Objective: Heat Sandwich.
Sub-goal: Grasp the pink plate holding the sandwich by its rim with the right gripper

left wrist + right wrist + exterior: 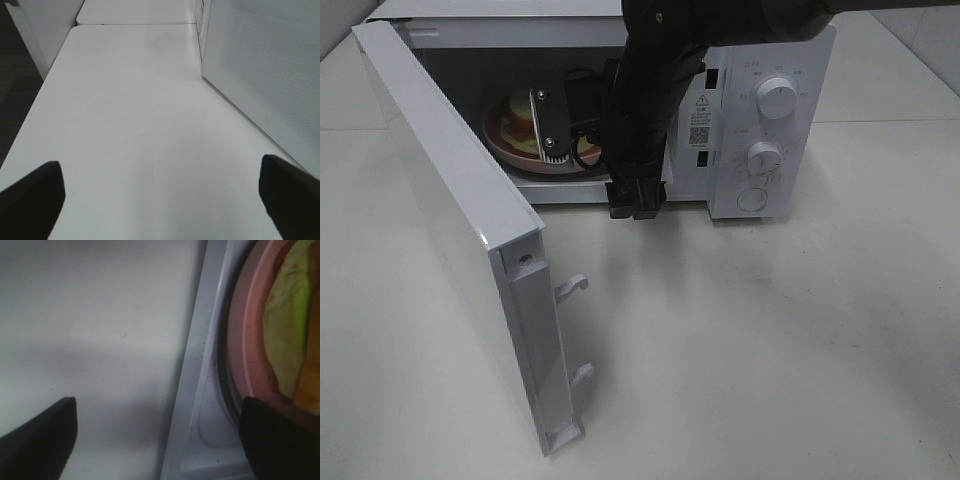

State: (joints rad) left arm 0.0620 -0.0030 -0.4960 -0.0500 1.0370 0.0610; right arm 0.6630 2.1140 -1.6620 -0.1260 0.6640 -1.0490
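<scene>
The sandwich (523, 124) lies on the round pink plate (504, 146) inside the white microwave (800, 150), whose door (460, 220) stands wide open to the left. My right arm reaches down into the microwave's mouth. My right gripper (582, 160) is open and empty over the front sill. In the right wrist view the gripper (160, 440) has one finger over the table and one over the plate (250, 340), with the sandwich's green-yellow filling (287, 340) beside it. My left gripper (160, 200) is open and empty over the table. It does not show in the exterior view.
The microwave's panel holds two dials (777, 100) (765, 158) and a round button (752, 198). Two latch hooks (575, 285) stick out of the door's edge. The microwave's perforated side wall (260, 65) stands next to my left gripper. The table's edge (30, 115) drops to a dark floor.
</scene>
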